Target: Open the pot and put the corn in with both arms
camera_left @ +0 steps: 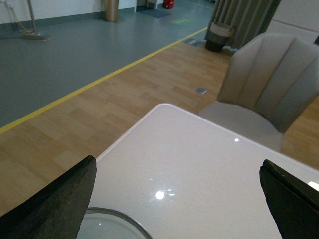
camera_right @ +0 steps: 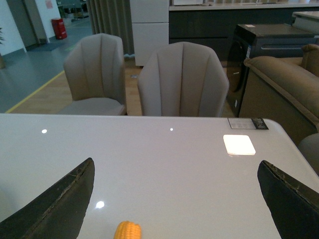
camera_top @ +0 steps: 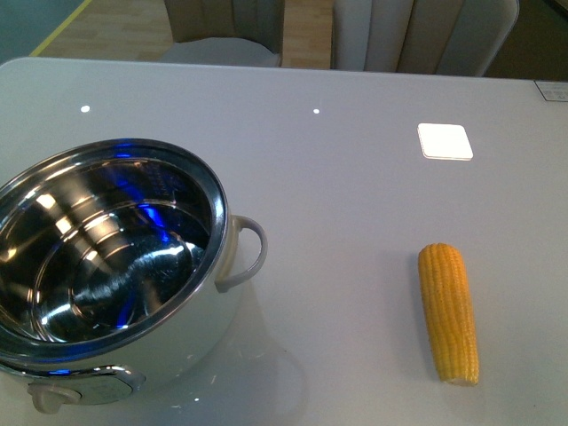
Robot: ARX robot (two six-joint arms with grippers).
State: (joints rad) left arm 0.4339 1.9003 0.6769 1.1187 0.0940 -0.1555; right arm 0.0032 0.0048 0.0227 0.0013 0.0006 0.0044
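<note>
The pot [camera_top: 218,216] stands uncovered at the table's near left, its shiny steel inside empty, with a cream loop handle [camera_top: 248,253] facing right. The yellow corn [camera_top: 449,311] lies at the near right, lengthwise, flat cut end nearest. Neither arm shows in the front view. My left gripper [camera_left: 177,164] hangs open over bare table; a curved glassy rim [camera_left: 117,219] peeks in beside one finger, and I cannot tell whether it is a lid. My right gripper [camera_right: 175,164] is open above the table, with the corn's tip [camera_right: 127,230] just behind the gap between its fingers.
A bright white square patch [camera_top: 445,141] lies on the table beyond the corn. Two beige chairs [camera_right: 182,79] stand at the far edge, with a brown sofa [camera_right: 279,89] further right. The table's rounded far-left corner [camera_left: 162,107] gives onto wood floor.
</note>
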